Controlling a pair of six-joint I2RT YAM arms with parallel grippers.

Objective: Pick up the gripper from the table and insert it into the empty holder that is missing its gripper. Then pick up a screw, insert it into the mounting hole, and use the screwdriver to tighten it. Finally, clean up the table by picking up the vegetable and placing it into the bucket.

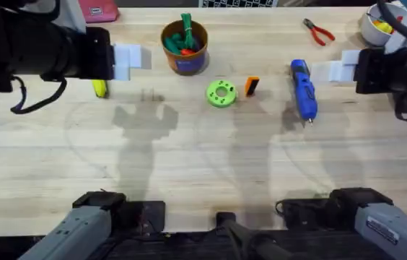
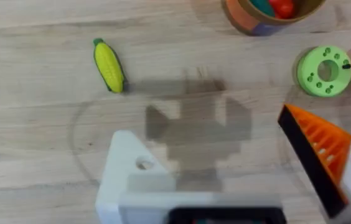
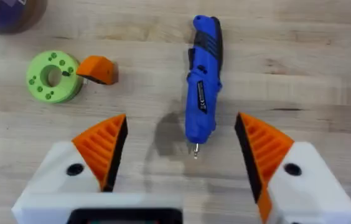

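So there's 1 wooden table [image 1: 203, 173] with 2 arms over it, both hanging high at the far side: the left gripper [image 1: 128, 61] over the far left, the right gripper [image 1: 340, 70] over the far right. From the right wrist view the right gripper [image 3: 178, 158] has its 2 orange-tipped fingers spread wide apart with nothing between them, hovering above the screwdriver. The left gripper [image 2: 238, 180] is spread open and carrying nothing too, but it has just 1 orange tip; the other finger is the empty holder [image 2: 129, 174], a bare white block. Next down in size, 1 bucket [image 1: 185, 47] sits far centre-left with green and red toy pieces [image 1: 185, 37] inside. 1 blue screwdriver [image 1: 303, 88] lies right of centre, bit pointing toward the near side. 1 white bowl [image 1: 373, 25] is at the far right corner, with 1 pair of red-handled pliers [image 1: 319, 31] just left of it. 1 green disc [image 1: 221, 93] with small holes sits mid-table, and the 1 loose gripper [image 1: 251, 86] lies just beside it on the right, not touching as far as I can tell. 1 vegetable [image 1: 99, 88], yellow, lies on the table at the left, under the left arm and well apart from the bucket.
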